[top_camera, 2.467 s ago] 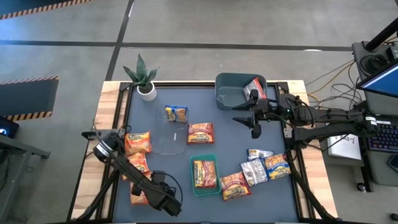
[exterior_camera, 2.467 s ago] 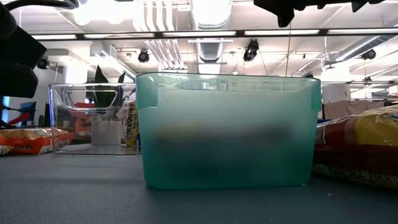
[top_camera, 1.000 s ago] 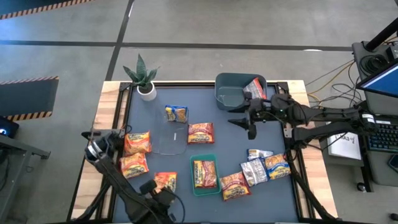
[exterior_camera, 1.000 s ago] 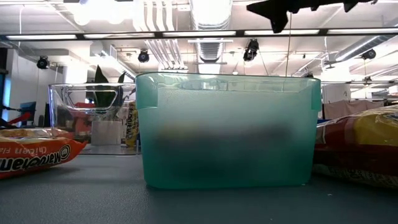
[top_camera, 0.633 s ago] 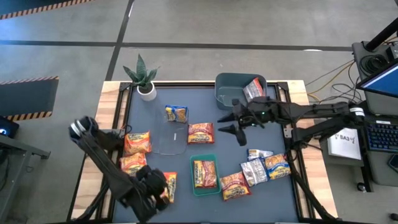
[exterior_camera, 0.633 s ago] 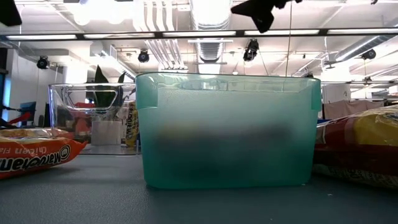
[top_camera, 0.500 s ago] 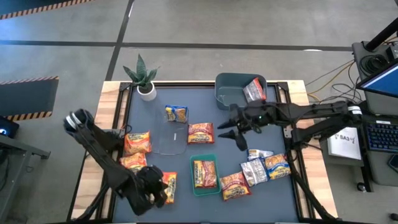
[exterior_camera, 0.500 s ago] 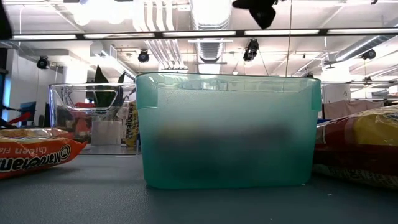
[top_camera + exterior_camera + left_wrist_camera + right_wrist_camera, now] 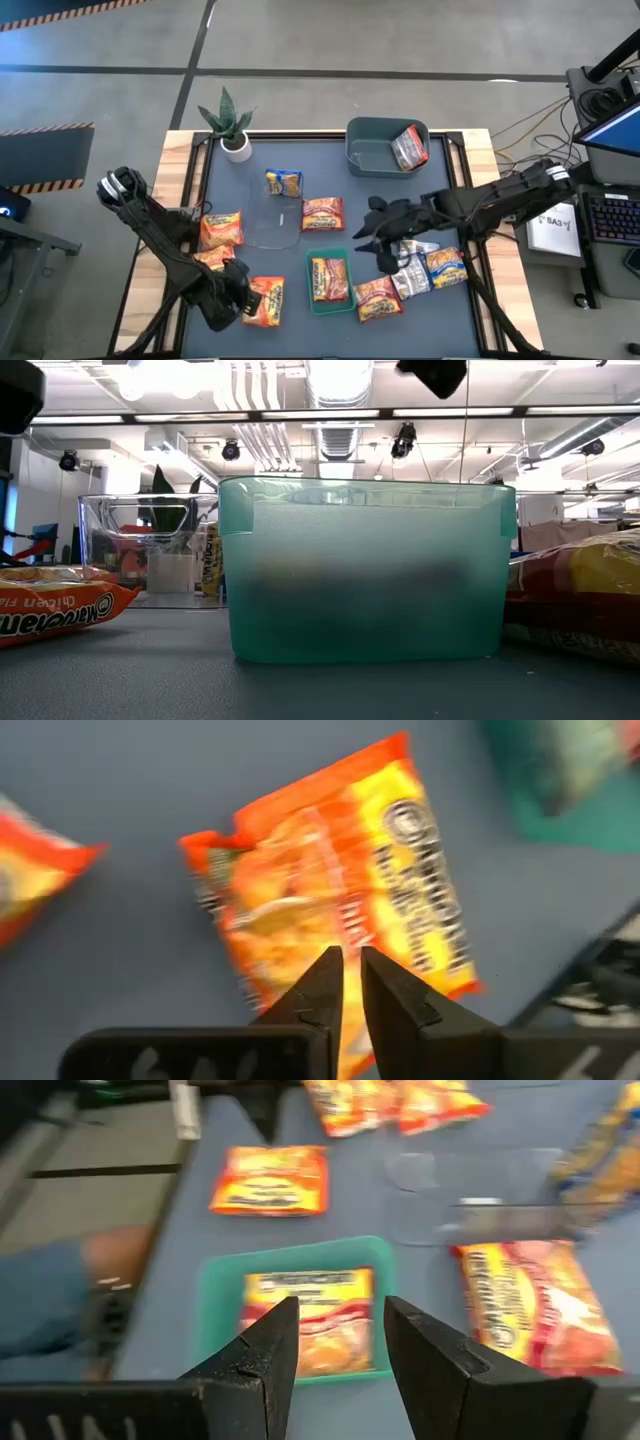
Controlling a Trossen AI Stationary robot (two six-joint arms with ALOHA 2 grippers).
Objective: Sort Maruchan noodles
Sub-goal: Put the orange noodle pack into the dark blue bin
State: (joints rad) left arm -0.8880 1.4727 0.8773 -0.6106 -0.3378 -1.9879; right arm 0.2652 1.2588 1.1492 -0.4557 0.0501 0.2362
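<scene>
Left gripper [image 9: 238,297], lower left of the high view, hovers over an orange ramen packet [image 9: 264,300] with fingers nearly together, gripping nothing. Right gripper [image 9: 372,243], centre right, stands partly open and empty, angled toward the green tray [image 9: 309,283] holding one packet [image 9: 329,277]. Other packets lie scattered; one sits in the grey-blue bin [image 9: 372,150].

Grey concrete floor [image 9: 300,40] with dark seams and striped hazard tape [image 9: 45,158] surrounds the wooden-edged table [image 9: 178,165]. Overhead, fluorescent strip lights [image 9: 300,413] and silver ducts [image 9: 338,435] cross the white ceiling.
</scene>
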